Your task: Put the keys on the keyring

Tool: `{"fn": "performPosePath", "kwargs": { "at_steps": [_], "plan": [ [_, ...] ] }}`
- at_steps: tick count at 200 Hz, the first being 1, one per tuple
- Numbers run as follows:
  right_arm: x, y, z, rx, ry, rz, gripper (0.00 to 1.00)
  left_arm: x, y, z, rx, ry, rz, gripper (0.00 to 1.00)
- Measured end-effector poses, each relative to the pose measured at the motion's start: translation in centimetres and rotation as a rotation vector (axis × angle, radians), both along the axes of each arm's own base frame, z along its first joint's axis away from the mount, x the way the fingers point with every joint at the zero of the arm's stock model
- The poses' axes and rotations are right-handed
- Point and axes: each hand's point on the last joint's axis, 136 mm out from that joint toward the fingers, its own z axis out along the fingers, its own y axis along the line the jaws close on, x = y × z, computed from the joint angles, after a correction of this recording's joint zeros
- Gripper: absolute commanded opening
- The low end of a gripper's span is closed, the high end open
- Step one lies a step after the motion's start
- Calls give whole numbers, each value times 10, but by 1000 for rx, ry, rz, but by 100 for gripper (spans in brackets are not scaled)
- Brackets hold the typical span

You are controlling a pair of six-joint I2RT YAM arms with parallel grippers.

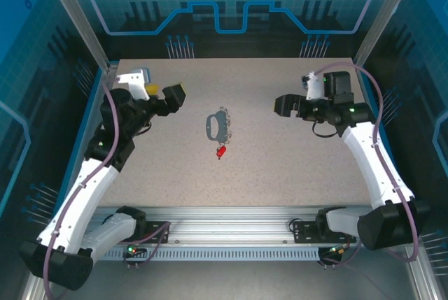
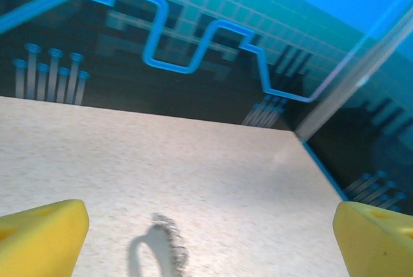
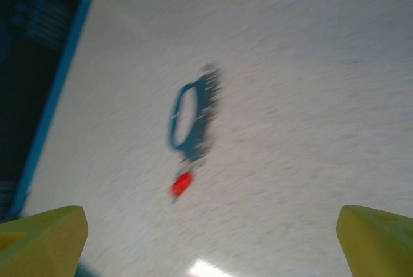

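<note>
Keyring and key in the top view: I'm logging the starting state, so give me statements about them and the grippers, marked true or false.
1. The keyring lies flat on the table between the two arms. True.
2. The red key is held by the right gripper. False: it lies on the table at the keyring's near end.
3. The left gripper is open and holds nothing. True.
4. The right gripper is shut on the keyring. False: it is open and apart from it.

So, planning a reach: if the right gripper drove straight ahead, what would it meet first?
Likely the keyring on the table, red key just beside it; blur leaves depth unclear.
</note>
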Motion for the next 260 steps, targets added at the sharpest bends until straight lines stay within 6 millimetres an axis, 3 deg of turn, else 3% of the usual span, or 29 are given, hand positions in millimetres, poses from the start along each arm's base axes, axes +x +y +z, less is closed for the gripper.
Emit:
{"fn": "performPosePath", "kwargs": {
  "at_steps": [17,35,66,108,141,182,216,239,260],
  "plan": [
    [13,-30,-19,-88,-21,-114,100,3,15,-25,71,8,76,99],
    [21,-62,-55,-159,-32,-251,100,7,29,-55,160,36,146,99],
    [15,-112,-120,-258,-29,-456,100,11,50,-118,299,57,230,99],
    [37,-129,-136,-382,-146,-466,100,18,90,-209,390,149,355,99],
    [43,-129,-160,-439,-227,-422,100,29,109,-257,417,193,398,99],
    [40,-113,-181,-462,-328,-338,100,37,113,-286,413,182,387,99],
    [41,-97,-194,-464,-379,-252,100,45,102,-274,381,125,308,99],
    [51,-91,-184,-457,-413,-218,100,56,90,-268,374,110,236,99],
    [58,-88,-174,-452,-446,-209,100,63,91,-261,355,100,218,99]
  ]
}}
